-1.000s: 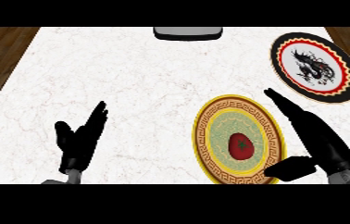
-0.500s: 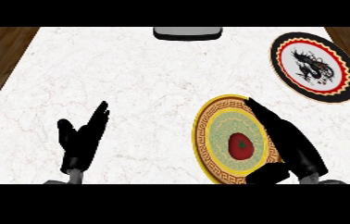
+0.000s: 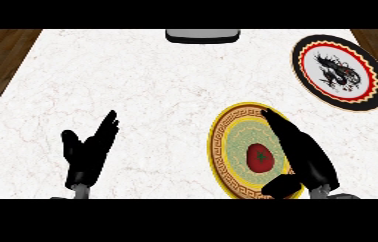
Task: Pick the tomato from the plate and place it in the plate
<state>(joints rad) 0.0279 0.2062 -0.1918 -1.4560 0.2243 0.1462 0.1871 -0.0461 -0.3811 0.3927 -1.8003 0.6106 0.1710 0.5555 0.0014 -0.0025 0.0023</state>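
Head view: your right robot hand (image 3: 301, 151) has swung in from 3 o'clock over gold-rimmed plate (image 3: 221, 136), fingers straight and together, thumb low at 5 o'clock, touching nothing. Tomato (image 3: 260, 156) sits at plate centre, just beside fingers at 9 o'clock. Grasp looks imminent; no lift yet. Left robot hand (image 3: 87, 151) is held open above tabletop (image 3: 148, 86). Dragon plate (image 3: 306, 53) waits at 1 o'clock.

White marble counter (image 3: 170, 86); grey object (image 3: 202, 35) at far edge, partly cut off.
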